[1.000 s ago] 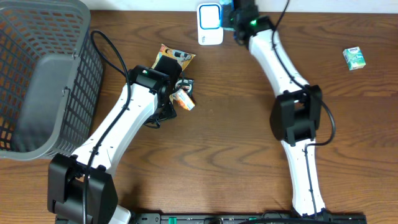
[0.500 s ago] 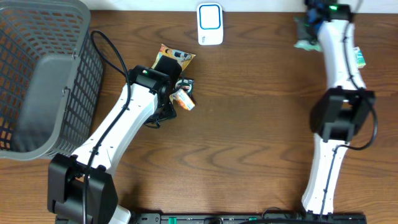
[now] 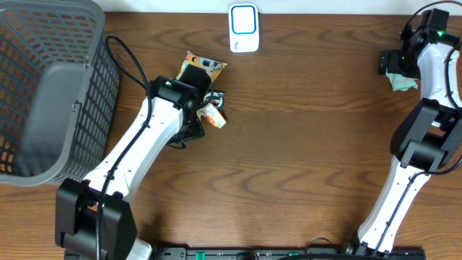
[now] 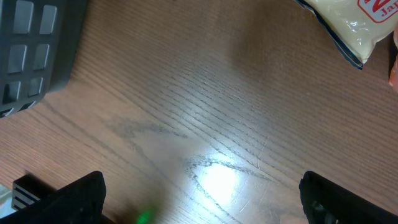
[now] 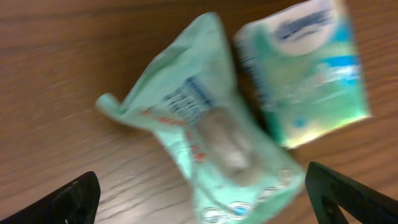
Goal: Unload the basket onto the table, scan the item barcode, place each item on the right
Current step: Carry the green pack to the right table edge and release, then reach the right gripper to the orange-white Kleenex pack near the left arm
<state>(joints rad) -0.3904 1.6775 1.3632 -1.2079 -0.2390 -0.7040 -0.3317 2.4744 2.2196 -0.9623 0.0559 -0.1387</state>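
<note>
My right gripper (image 5: 208, 199) hangs over the far right edge of the brown wood-grain table (image 3: 289, 144), jaws spread wide, with one black fingertip at each lower corner of the wrist view and nothing pinched between them. Below it lies the mint-green crinkled plastic pouch (image 5: 211, 143). It is a soft, wrinkled sachet with a twisted, pinched upper end, faint blue and red print, and a pale lump showing through its middle. The view is blurred, so I cannot read the print. The pouch's upper right side touches a small green-and-white boxy tissue pack (image 5: 305, 68), glossy and square-cornered.

From overhead, the pouch sits well apart from the white rounded-rectangle scanner (image 3: 244, 27), whose blue-framed window stands at the table's far edge near the middle.

My left gripper (image 4: 205, 202) is open as well, its two dark fingertips far apart above bare wood with a bright glare patch between them. A pale yellow plastic packet with a dark sealed edge (image 4: 339, 22) lies at the upper right of that view. At the upper left is the wall of the dark grey plastic lattice basket (image 3: 43, 94), pierced by rows of rectangular holes. Beside my left wrist rests a small orange-and-white wrapped item (image 3: 214, 115).
</note>
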